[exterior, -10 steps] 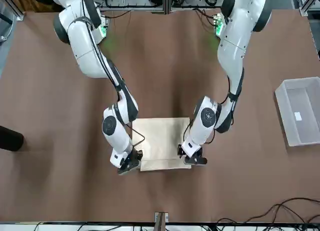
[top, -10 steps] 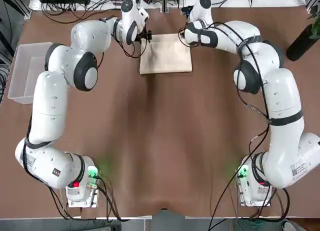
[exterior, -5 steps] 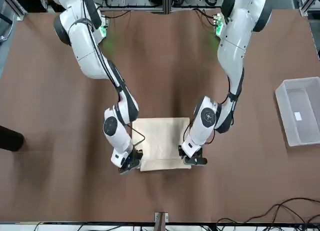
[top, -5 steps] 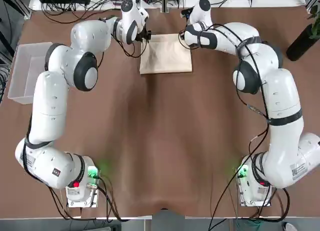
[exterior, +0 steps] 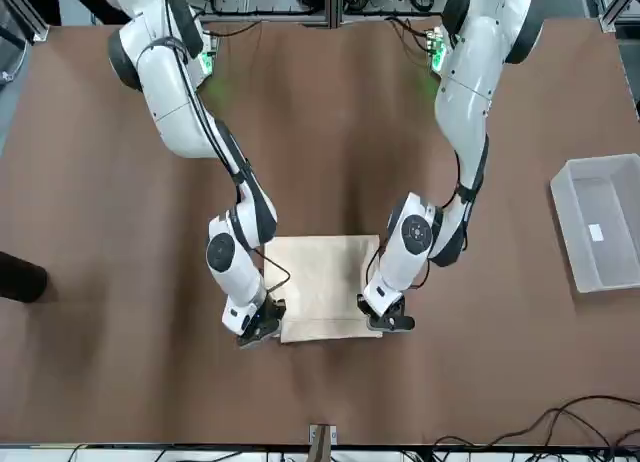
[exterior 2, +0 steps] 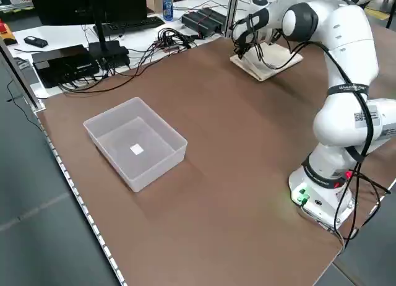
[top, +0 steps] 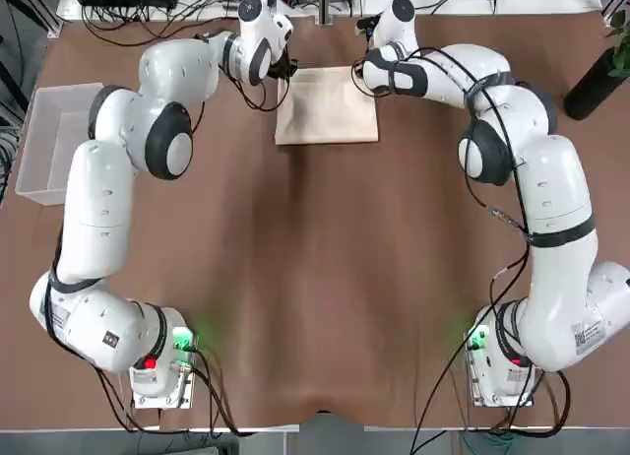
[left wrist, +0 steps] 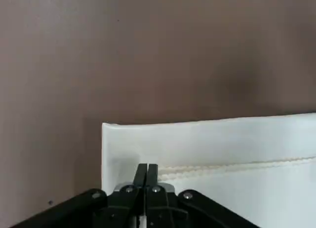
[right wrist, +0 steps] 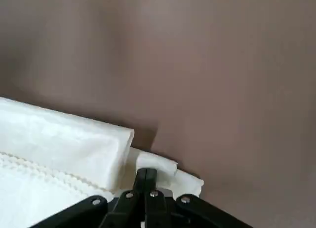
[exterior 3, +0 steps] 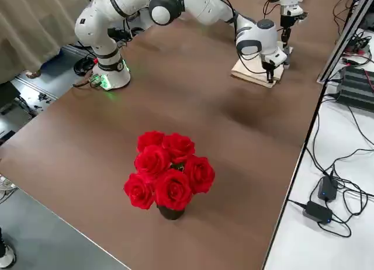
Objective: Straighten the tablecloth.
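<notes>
Left gripper (left wrist: pixel 147 167): fingers together, tips on the tablecloth (top: pixel 330 110) near one corner. Can't tell if a layer is pinched between them. Right gripper (right wrist: pixel 146 171): fingers shut on a small fold of the cloth at its opposite side.

Cloth lies in the far half of the table from the arm bases, roughly mid-width, between the two grippers. Top view reads it as one near-square pad and partly covers the finger contact. Wrist views add detail: left shows a square corner, smooth border, raised scalloped stitch line. Right shows stacked layers out of line, with a short rolled flap at the tips and more cloth sticking out beside it. Fabric is cream, thin, matte, lightly creased.

Brown table covering (top: pixel 295 278): smooth, soft sheen, faint ripples.

Clear bin (exterior 2: pixel 136 147): translucent plastic, rectangular, open top, thin rim, white label on the floor of it. Sits on the robot's left side, well apart from the cloth.

Right side view shows what the top view mostly cuts off: red roses (exterior 3: pixel 169 170), layered petals, bunched in a round black pot (exterior 3: pixel 170 213).

Left side view adds a black monitor (exterior 2: pixel 93 4) on a white desk (exterior 2: pixel 59 38).
</notes>
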Controlling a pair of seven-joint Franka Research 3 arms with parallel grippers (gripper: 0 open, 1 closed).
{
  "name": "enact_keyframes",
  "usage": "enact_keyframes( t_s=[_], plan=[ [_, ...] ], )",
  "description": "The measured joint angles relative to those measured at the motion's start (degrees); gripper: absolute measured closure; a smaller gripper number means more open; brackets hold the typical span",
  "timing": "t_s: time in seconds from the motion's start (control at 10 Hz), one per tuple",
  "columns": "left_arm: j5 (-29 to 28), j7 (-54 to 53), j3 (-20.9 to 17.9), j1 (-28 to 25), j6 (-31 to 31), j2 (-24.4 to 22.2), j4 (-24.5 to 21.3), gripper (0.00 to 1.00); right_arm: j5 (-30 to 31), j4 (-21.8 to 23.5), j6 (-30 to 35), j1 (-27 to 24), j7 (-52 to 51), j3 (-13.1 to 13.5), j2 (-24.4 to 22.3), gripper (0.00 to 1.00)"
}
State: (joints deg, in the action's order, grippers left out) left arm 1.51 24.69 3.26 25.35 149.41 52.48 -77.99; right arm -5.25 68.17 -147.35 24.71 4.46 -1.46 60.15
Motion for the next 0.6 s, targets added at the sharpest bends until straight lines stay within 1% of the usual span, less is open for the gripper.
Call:
enact_keyframes(
  t_s=[0.2, 0.3, 0.4, 0.6],
  plan=[
    [0.0, 0.0, 0.0, 0.0, 0.0, -0.4, -0.2, 0.97, 0.0, 0.0, 0.0, 0.0, 0.0, 0.0, 0.0, 0.99],
    [0.0, 0.0, 0.1, 0.1, 0.0, -1.4, -1.0, 0.97, 0.0, 0.0, 0.0, 0.0, 0.0, 0.0, 0.0, 0.99],
    [0.0, 0.0, 0.5, 0.1, -0.1, -3.2, -2.7, 0.97, 0.0, 0.0, 0.0, 0.0, 0.0, 0.0, 0.0, 0.99],
    [0.0, 0.0, 1.9, 0.4, -0.2, -8.5, -8.6, 0.97, 0.0, 0.0, 0.0, 0.0, 0.0, 0.0, 0.0, 0.99]
  ],
)
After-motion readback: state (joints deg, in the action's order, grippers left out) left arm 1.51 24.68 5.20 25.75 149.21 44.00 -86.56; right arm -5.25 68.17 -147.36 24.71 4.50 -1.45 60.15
